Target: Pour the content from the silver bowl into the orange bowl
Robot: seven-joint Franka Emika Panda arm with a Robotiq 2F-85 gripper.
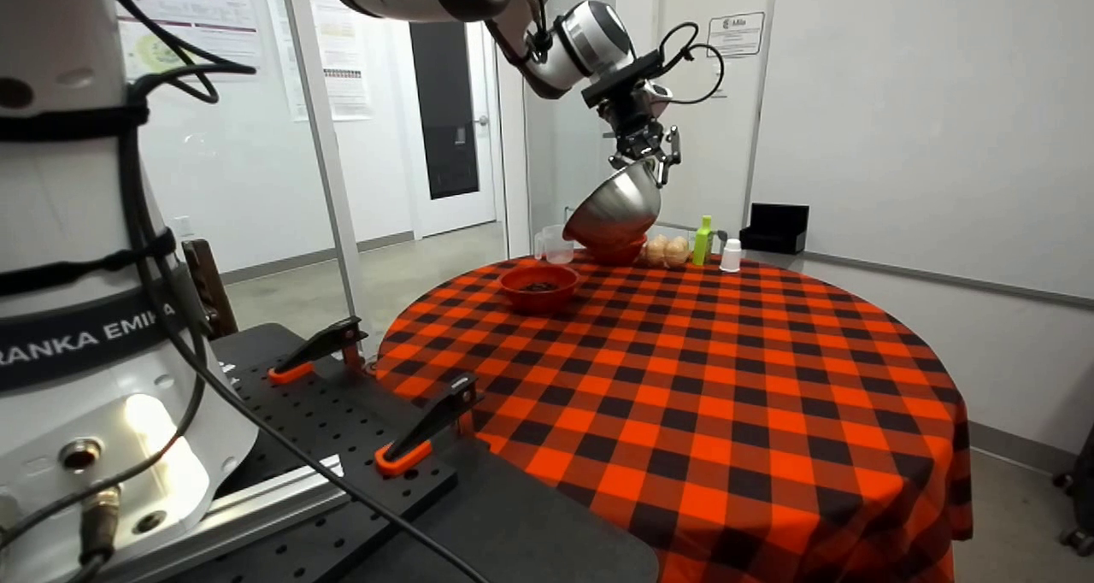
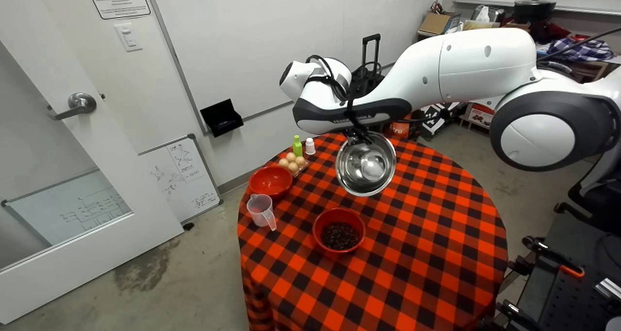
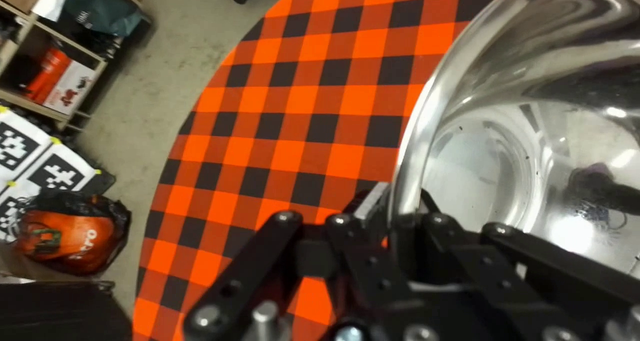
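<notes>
The silver bowl hangs tilted above the table in my gripper. In the wrist view, the jaws are shut on the rim of the silver bowl. Its inside shows only a few tiny dark specks. It also shows in an exterior view, with its opening facing that camera. An orange bowl stands upright on the table with small dark pieces in it; it also shows in an exterior view. Another orange bowl looks empty; the silver bowl partly hides it in an exterior view.
A clear measuring cup stands beside the empty-looking orange bowl. A pack of eggs, a green bottle and a white bottle stand near the table's edge. A checkered cloth covers the round table.
</notes>
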